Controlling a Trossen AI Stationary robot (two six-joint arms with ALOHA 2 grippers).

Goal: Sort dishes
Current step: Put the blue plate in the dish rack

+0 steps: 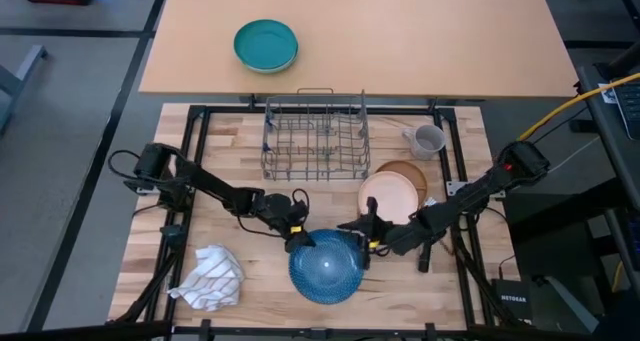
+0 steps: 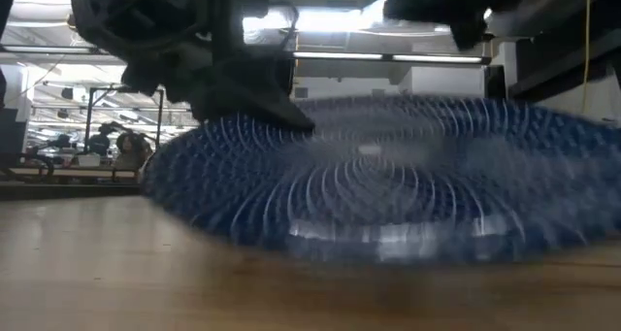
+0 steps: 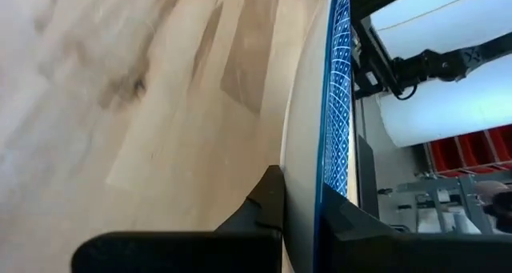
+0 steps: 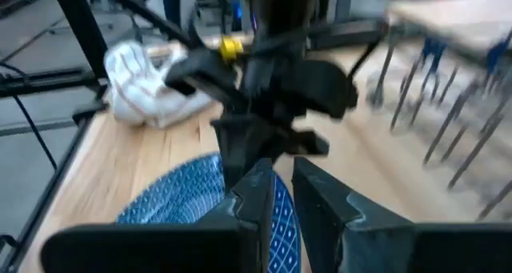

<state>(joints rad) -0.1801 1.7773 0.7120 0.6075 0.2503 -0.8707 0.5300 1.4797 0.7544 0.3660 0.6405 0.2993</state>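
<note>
From above, the blue plate (image 1: 325, 266) lies near the front edge of the wooden desk (image 1: 240, 141), with the left tool (image 1: 298, 243) at its rim on one side and the right tool (image 1: 368, 243) above its rim on the other. The left wrist view gives what the overhead cannot: the left tool's fingers (image 3: 268, 205) are clamped on the plate's edge, one against the pale underside and one on the patterned top. The right wrist view shows the right tool's fingers (image 4: 256, 197) slightly open above the plate, with the left arm (image 4: 272, 97) just beyond and the crumpled white cloth (image 4: 148, 85) farther off. The low view shows the plate (image 2: 388, 176) filling the frame, close above the desk top, dark arm parts over it; whether it touches the wood I cannot tell.

Only the overhead view shows the other dishes: the peach-pink bowl (image 1: 388, 196) rests on a tan-brown dish behind the right tool, the small grey mug (image 1: 428, 140) stands beyond them, beside the wire dish rack (image 1: 315, 136). The teal-green bowl (image 1: 266, 45) sits well apart on the far tan desk
</note>
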